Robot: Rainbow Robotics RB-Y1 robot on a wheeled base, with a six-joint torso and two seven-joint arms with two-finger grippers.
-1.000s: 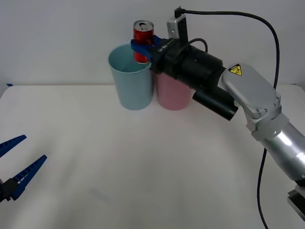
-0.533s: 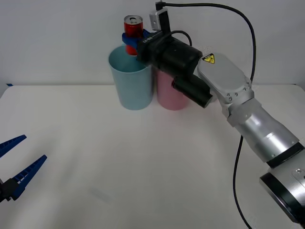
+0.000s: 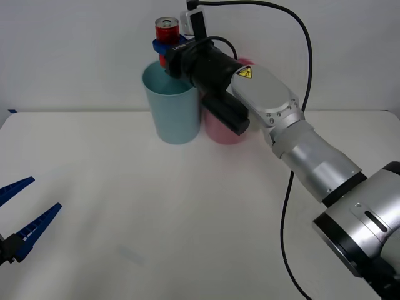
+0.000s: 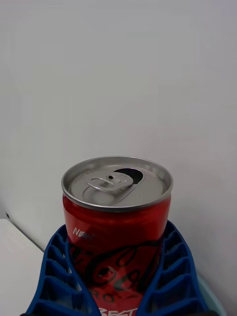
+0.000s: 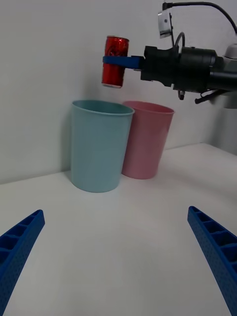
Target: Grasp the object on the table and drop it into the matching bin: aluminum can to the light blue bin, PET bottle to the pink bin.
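Front view: right gripper (image 3: 164, 49) fingers clamp the aluminum can (image 3: 167, 29) upright, upper centre of frame, above the light blue bin (image 3: 170, 107), seemingly over its back rim. Centre it over the mouth, then release; left gripper (image 3: 24, 220) idles, fingers spread, lower left.

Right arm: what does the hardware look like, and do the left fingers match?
The right arm has silver-grey links with a yellow triangular warning sticker, a black wrist section, a black cable looping overhead, and a small camera module. Its fingers are blue and ribbed. The left fingers match: blue, ribbed, tapering.
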